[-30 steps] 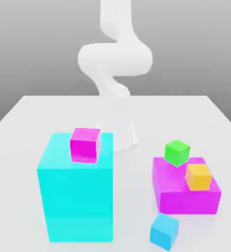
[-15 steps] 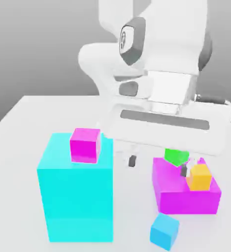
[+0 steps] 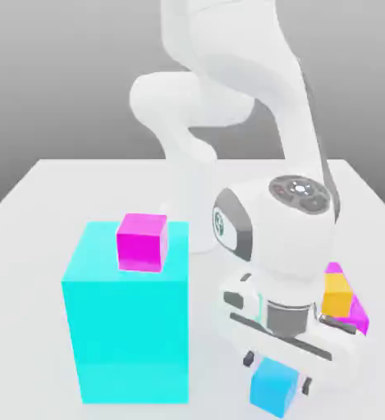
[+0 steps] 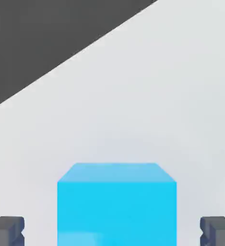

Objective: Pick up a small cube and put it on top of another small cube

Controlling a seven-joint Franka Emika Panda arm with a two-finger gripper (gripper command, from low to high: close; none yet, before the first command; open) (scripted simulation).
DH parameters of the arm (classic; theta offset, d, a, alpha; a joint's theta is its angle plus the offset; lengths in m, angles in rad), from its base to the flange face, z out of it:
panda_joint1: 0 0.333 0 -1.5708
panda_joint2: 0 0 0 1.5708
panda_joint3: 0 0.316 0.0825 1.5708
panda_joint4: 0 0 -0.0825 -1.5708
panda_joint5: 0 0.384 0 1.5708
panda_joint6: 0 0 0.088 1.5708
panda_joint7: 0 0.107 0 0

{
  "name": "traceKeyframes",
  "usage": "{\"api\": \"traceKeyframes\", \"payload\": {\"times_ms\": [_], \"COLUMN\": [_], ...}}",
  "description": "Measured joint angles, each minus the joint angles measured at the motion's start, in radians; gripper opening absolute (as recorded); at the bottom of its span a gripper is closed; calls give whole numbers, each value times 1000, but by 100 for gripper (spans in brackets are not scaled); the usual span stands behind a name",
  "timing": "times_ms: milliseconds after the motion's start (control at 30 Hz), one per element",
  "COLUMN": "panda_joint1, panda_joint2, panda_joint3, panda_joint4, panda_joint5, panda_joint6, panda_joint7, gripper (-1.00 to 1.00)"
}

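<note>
The small sky-blue cube (image 3: 271, 392) rests on the white table near the front edge, right of the tall cyan block. My gripper (image 3: 278, 372) has come down over it, with one dark fingertip (image 3: 249, 358) on each side. In the hand view the cube (image 4: 116, 204) sits centred between the fingertips (image 4: 6, 230), and a strip of table shows on both sides, so the gripper is open and not touching it. A small magenta cube (image 3: 142, 241) stands on top of the tall cyan block. A small orange cube (image 3: 337, 293) lies on the flat magenta block.
The tall cyan block (image 3: 126, 328) stands close to the exterior view's left of the hand. The flat magenta block (image 3: 358, 313) lies at the right, mostly behind the arm. The white arm's wrist (image 3: 277, 238) hangs over the front right of the table (image 3: 56, 197).
The arm swung forward and down from the magenta block to the sky-blue cube. Its hand now covers the green cube. The fingers stand as wide open as before.
</note>
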State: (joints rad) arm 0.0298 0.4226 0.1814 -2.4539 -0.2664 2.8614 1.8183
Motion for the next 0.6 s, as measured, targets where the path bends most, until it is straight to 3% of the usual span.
{"api": "traceKeyframes", "payload": {"times_ms": [200,367,600], "panda_joint1": [-2,-54,-112], "panda_joint2": [-4,-157,-171], "panda_joint3": [2,75,55], "panda_joint4": [-1,-33,75], "panda_joint5": [1,97,3], "panda_joint6": [0,-117,-60], "panda_joint7": [0,-77,-310], "gripper": [-100,-100,-100]}}
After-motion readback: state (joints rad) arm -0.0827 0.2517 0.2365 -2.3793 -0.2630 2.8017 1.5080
